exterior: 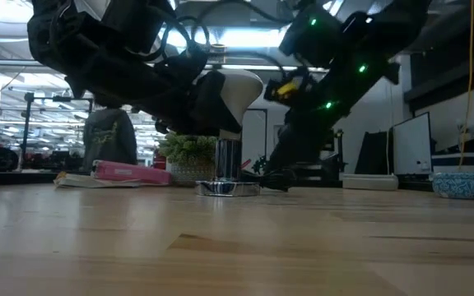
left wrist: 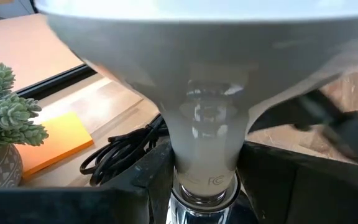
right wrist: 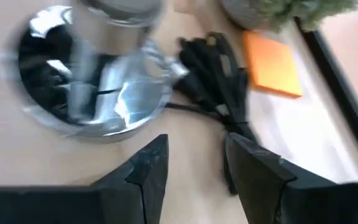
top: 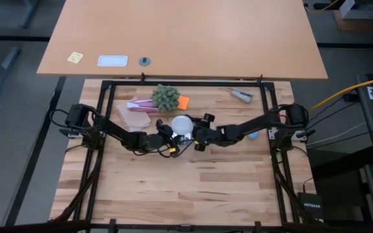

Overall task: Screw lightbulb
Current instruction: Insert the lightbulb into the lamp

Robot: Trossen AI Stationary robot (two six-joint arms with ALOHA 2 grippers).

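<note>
The frosted white lightbulb stands upright at the table's middle. Its grey screw base is in the flat silver socket disc, which lies on the table with its black cord bundled beside it. My left gripper is shut on the bulb and comes from the table's left. My right gripper is open, low over the table beside the disc and over the cord. I cannot tell whether it touches the cord. My left gripper pinches the bulb's narrow neck, just above the metal base, between its two fingers. The fingers come level from the table's left. The bulb stands upright with its dome up and its base in the socket disc.
A potted succulent, an orange note, a pink pack and a wooden board lie just beyond the bulb. A grey object lies far right and a small blue bowl is at the right. The near half shows bare wood.
</note>
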